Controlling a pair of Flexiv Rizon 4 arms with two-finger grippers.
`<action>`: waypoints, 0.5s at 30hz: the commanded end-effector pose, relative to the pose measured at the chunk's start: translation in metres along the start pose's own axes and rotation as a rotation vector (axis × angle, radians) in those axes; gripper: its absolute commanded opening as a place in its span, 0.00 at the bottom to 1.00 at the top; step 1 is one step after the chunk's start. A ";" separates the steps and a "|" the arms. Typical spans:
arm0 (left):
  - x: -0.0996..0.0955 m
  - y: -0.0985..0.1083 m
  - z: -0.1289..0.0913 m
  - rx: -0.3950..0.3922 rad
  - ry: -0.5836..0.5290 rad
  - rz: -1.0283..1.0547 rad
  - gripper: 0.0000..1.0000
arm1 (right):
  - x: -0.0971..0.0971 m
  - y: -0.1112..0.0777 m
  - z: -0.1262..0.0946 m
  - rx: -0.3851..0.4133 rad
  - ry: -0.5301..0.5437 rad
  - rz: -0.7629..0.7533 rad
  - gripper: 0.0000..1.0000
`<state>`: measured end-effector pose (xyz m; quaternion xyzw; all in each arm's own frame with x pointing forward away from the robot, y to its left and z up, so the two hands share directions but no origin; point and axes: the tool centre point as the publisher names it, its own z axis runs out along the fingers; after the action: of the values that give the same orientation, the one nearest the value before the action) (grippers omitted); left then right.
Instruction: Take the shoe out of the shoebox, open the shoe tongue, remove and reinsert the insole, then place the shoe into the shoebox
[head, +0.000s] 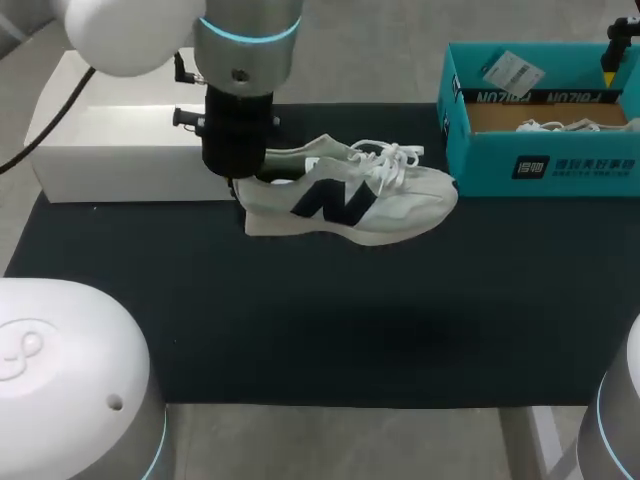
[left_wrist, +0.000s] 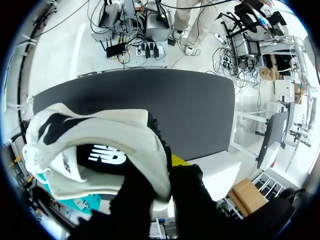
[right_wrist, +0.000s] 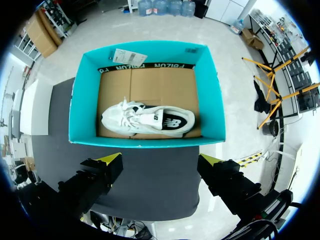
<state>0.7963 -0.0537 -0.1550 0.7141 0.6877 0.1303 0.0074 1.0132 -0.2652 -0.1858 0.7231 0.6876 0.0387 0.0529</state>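
Note:
A white shoe (head: 350, 197) with a navy letter on its side hangs above the black mat, toe pointing right toward the teal shoebox (head: 540, 160). My left gripper (head: 241, 192) is shut on its heel collar; in the left wrist view the shoe (left_wrist: 100, 145) fills the space ahead of the left gripper (left_wrist: 162, 175), with one yellow fingertip (left_wrist: 180, 161) showing beside the heel. My right gripper (right_wrist: 160, 162) hovers open high over the shoebox (right_wrist: 80, 105), holding nothing, and only its edge (head: 614, 55) shows in the head view. A second white shoe (right_wrist: 147, 119) lies inside the box.
A black mat (head: 300, 320) covers the table. A long white box (head: 110, 150) stands at the back left, just behind my left arm. The shoebox sits at the back right corner, with a paper tag (right_wrist: 129, 57) on its far rim.

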 end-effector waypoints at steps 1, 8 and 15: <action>-0.017 -0.001 0.006 -0.007 0.020 -0.015 0.00 | 0.000 0.000 0.000 -0.002 0.001 0.000 1.00; -0.032 -0.011 0.027 0.012 0.022 -0.069 0.00 | 0.000 0.000 0.000 -0.002 0.001 0.000 1.00; -0.032 -0.018 0.027 0.048 0.008 -0.085 0.00 | 0.000 0.000 0.000 -0.002 0.001 0.000 1.00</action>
<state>0.7815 -0.0804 -0.1927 0.6833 0.7207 0.1172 -0.0065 1.0132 -0.2651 -0.1858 0.7231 0.6877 0.0387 0.0529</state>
